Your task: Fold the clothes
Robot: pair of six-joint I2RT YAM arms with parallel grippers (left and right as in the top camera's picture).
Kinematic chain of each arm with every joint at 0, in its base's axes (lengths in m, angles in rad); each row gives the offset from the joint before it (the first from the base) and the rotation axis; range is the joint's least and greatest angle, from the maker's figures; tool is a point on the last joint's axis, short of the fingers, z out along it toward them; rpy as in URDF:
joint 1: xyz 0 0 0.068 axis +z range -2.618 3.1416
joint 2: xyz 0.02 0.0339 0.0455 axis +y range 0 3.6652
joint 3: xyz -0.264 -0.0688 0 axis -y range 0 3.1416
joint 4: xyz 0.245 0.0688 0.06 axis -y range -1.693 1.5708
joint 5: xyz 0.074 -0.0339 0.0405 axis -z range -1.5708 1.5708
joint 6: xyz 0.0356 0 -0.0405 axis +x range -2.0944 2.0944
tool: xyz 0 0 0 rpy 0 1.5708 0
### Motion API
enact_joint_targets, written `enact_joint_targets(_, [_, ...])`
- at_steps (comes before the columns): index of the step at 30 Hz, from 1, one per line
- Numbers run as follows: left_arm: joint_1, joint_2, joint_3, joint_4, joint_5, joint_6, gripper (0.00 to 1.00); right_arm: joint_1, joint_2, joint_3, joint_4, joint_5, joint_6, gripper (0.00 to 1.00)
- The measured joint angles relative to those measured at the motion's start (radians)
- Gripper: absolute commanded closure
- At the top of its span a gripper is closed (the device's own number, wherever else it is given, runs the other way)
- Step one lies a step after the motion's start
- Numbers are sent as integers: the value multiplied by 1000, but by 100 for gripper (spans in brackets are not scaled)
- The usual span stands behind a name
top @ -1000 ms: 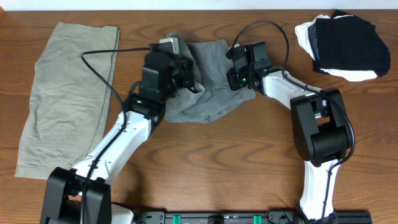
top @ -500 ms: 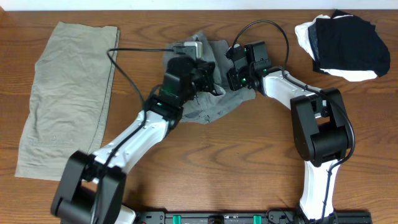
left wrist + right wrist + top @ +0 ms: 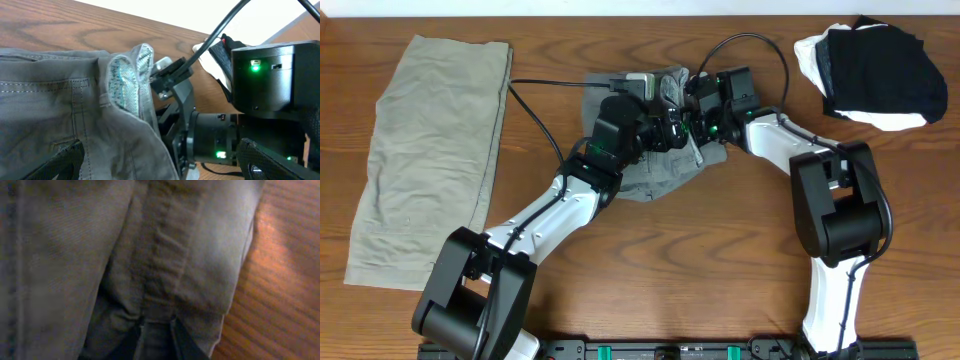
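One each: shorts [image 3: 663, 180], khaki garment [image 3: 425, 150], pile [image 3: 880, 70]

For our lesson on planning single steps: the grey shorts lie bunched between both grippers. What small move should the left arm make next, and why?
Probably lift the left gripper straight up, clear of the grey shorts. Its jaws stand wide open with cloth lying loose between them, so it holds nothing, and the right gripper sits close beside it; rising should avoid snagging the fold.

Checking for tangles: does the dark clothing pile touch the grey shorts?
No, bare table separates the dark pile from the grey shorts in the overhead view.
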Motion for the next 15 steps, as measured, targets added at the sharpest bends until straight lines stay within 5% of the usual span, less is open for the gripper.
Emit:
enact_joint_targets(3, [0, 0, 0, -5, 0, 0, 2, -29, -26, -18, -30, -25, 10, 75])
enact_joint_targets(8, [8, 0, 0, -10, 1, 0, 2, -124, -114, -45, -55, -39, 71, 34])
enact_joint_targets(15, [114, -10, 0, -80, 6, -12, 2, -231, -259, -44, -59, -140, 106, 7])
